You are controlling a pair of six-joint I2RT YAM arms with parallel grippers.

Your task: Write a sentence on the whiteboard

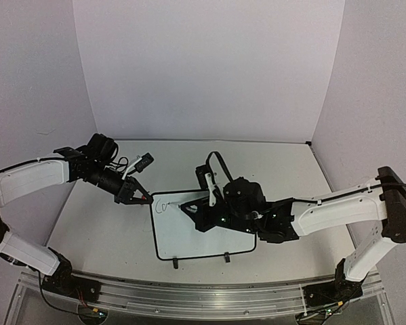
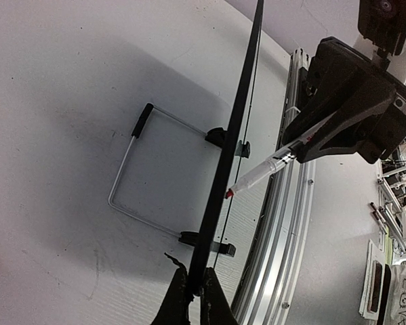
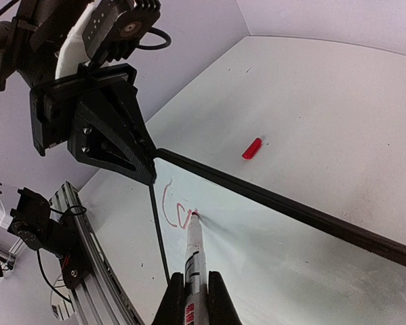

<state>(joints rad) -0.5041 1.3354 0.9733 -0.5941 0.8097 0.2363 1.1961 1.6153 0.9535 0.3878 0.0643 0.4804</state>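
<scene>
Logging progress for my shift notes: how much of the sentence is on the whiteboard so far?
Barely begun. Done: red lettering shows a C and a loop after it near a corner of the whiteboard. In hand: the left gripper clamps the board's edge while the right gripper holds the marker, tip on the board. Left: nearly the whole sentence.

Top external camera, high behind the arm bases, looks down and forward over the whole table (image 1: 101, 223); the left wrist camera sights closely along the edge of the whiteboard (image 2: 236, 122), the right wrist camera closely down its marker (image 3: 194, 247) onto that board, common to all three.
</scene>
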